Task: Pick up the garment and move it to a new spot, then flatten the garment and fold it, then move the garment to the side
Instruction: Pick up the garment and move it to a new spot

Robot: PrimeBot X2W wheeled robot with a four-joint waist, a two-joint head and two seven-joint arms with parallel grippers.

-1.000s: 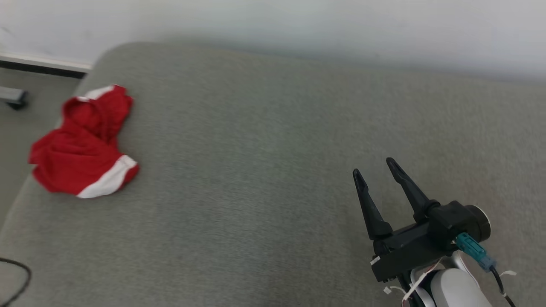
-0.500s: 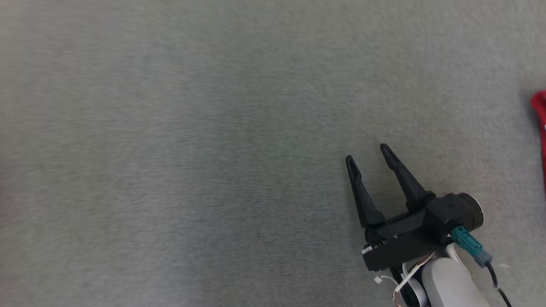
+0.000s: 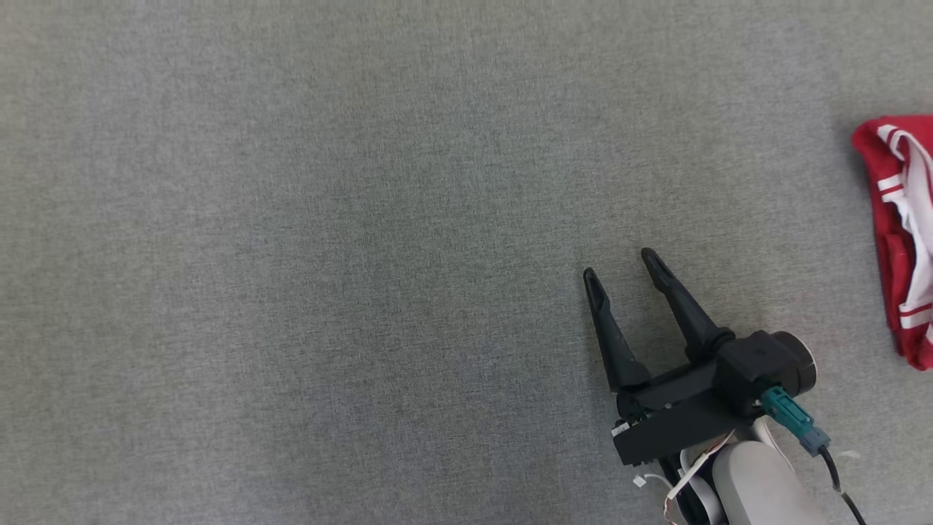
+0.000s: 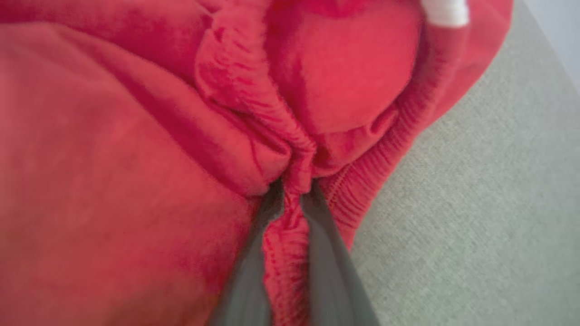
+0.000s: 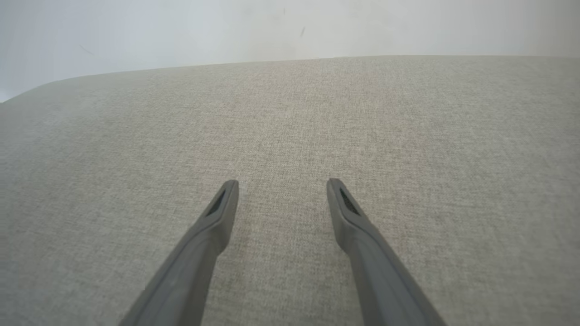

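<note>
The garment [image 4: 136, 136] is red fabric with a ribbed, gathered band and a white patch near the top of the left wrist view. My left gripper [image 4: 294, 192] is shut on a raised fold of that band, with both dark fingers [image 4: 247, 271] pressed against the cloth. Red cloth with white stripes [image 3: 900, 233] lies folded at the right edge of the head view; I cannot tell whether it is the same piece. My right gripper [image 3: 619, 265] hovers open over bare grey fabric at the lower right, well left of that cloth. Nothing is between the right gripper [image 5: 283, 183] fingers.
A wide grey upholstered surface [image 3: 328, 255] stretches across the head view. In the right wrist view its far edge [image 5: 290, 61] meets a pale wall [image 5: 290, 27]. Grey surface [image 4: 476, 203] lies to the right of the garment in the left wrist view.
The whole head picture has shifted: the wall and the surface's edge have left it, and red cloth now sits at the right edge instead of the left. The right gripper stays open.
</note>
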